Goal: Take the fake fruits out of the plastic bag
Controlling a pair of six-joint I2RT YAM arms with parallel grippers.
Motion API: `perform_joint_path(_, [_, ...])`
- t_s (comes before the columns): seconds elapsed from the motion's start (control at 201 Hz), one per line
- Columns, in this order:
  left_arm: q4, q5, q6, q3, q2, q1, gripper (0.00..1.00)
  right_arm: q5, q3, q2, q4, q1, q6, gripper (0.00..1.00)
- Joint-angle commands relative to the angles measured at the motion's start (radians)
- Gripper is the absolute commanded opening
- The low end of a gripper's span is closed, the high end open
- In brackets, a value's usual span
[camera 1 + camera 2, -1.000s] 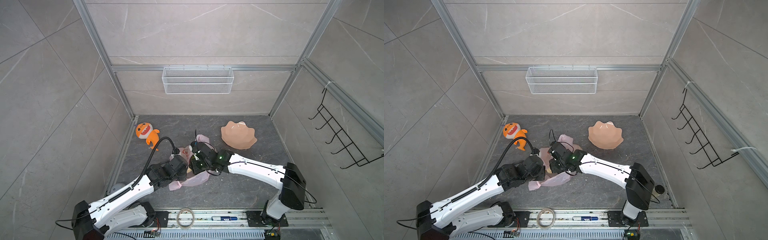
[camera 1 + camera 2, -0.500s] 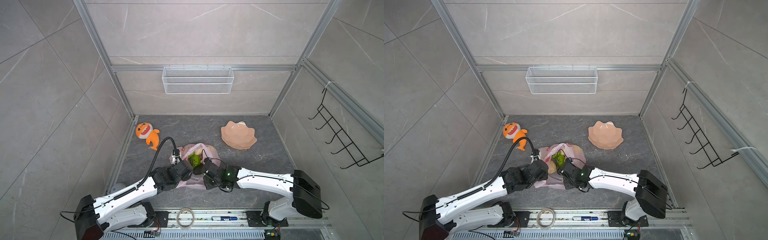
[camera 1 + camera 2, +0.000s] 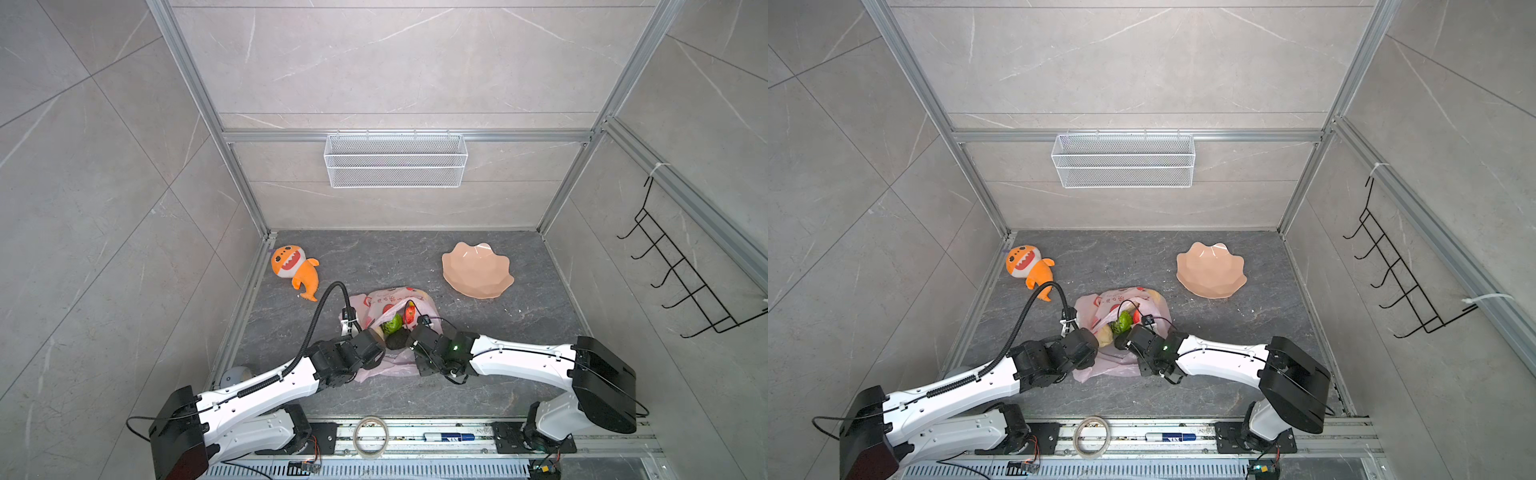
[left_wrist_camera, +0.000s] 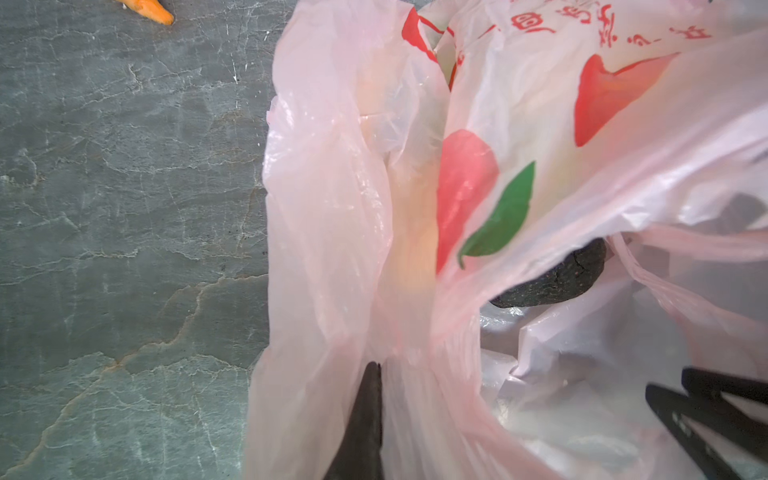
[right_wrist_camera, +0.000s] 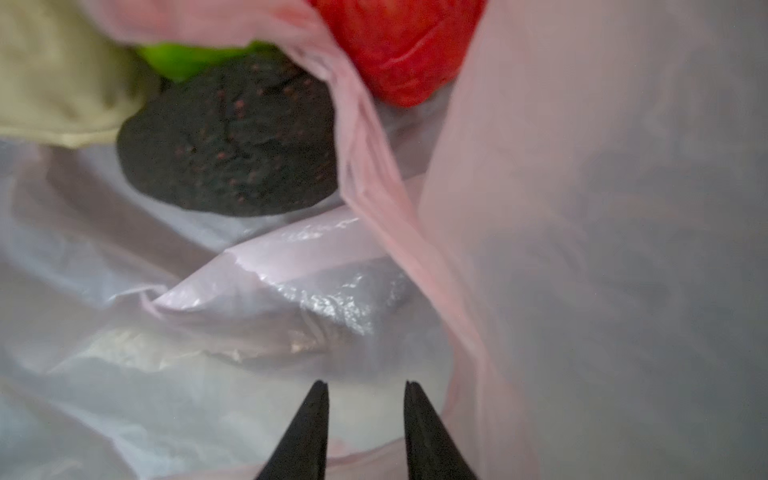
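A: Where does the bag (image 3: 386, 300) lie against the grippers?

B: Mid-surface (image 3: 498, 340), between the two; the left gripper (image 4: 374, 370) is clamped on a gathered fold of its rim; the right gripper (image 5: 365, 386) sits in the mouth, jaws apart, over loose film; the avocado (image 5: 232, 158) lies just ahead of its tips, untouched.

A: And against a second ago?

B: Then both grippers crowded over a crumpled bag, further back; now the right arm has drawn toward the near edge; the mouth gapes and its contents show in both top views.

A: What is inside?

B: The avocado nearest the mouth; a green ball (image 5: 187, 62) and a cream piece (image 5: 54, 83) touching it behind; an apple (image 5: 399, 50) beyond a pink handle strip; all still in the bag.

A: Other containers?

B: A bowl (image 3: 478, 270) well apart at the back right; a wire basket (image 3: 395, 160) on the back wall; a shark (image 3: 293, 268) lies at the back left.
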Motion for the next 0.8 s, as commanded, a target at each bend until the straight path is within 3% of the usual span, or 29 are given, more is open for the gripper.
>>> perform_joint_path(0.0, [0.030,-0.005,-0.032,-0.011,0.004,-0.005,0.03,-0.006,0.029,0.042,0.011,-0.038,-0.047,0.35])
perform_joint_path(0.348, [0.078,-0.016,-0.075,-0.034,0.010,-0.007,0.02,-0.084,0.090,0.092,0.017,-0.176,-0.128,0.35])
perform_joint_path(0.791, [0.135,-0.084,-0.193,0.028,0.097,-0.076,0.01,-0.152,0.387,0.317,-0.014,-0.293,-0.245,0.35])
